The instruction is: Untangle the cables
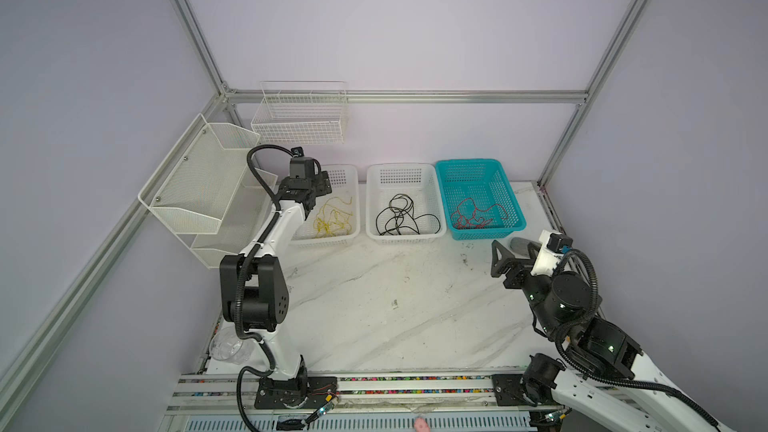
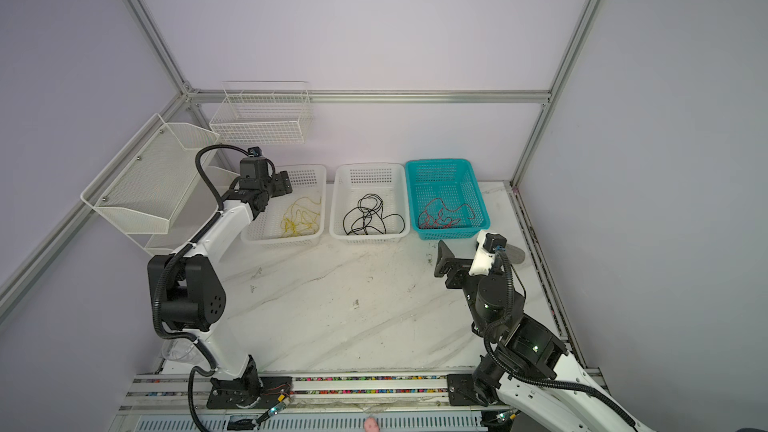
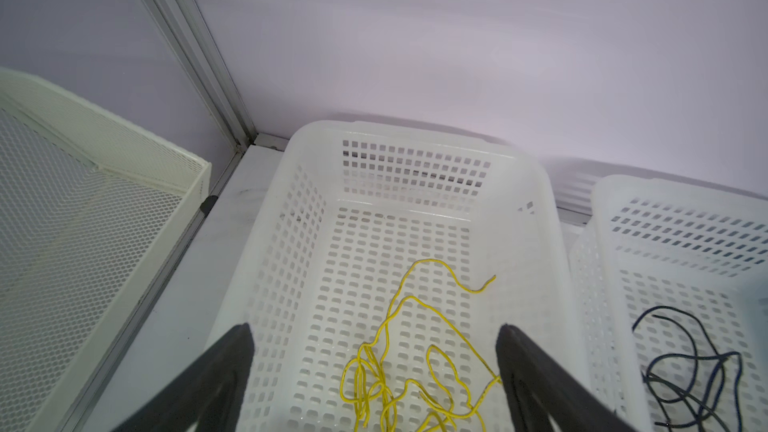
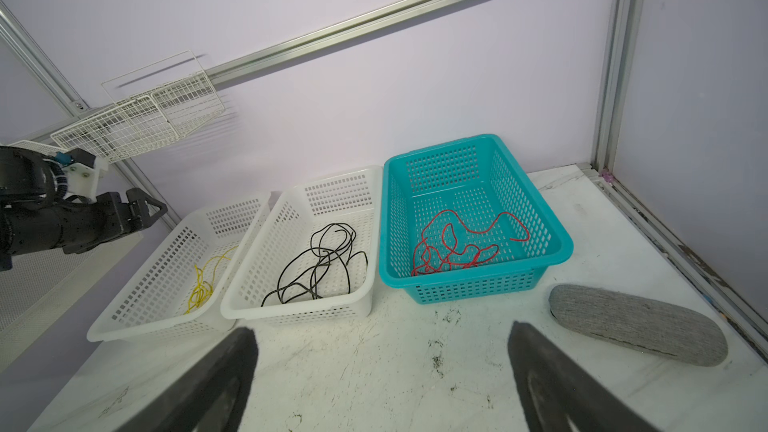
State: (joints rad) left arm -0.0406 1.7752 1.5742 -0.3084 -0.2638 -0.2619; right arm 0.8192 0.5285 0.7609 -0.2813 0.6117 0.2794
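Yellow cables (image 3: 386, 326): light, limp, snag-prone; best grasped at a free end. Left gripper (image 3: 374, 328), right gripper (image 4: 382, 328): fingers apart, empty.

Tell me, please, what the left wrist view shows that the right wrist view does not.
Only the left wrist view: that the left gripper, over the yellow cables, is open and empty. Only the right wrist view: the teal basket with the red cables, the grey pad, the wall wire rack, and the open right gripper. Both: the left white basket holding the yellow cables, the middle white basket holding the black cable, and the left gripper's body.
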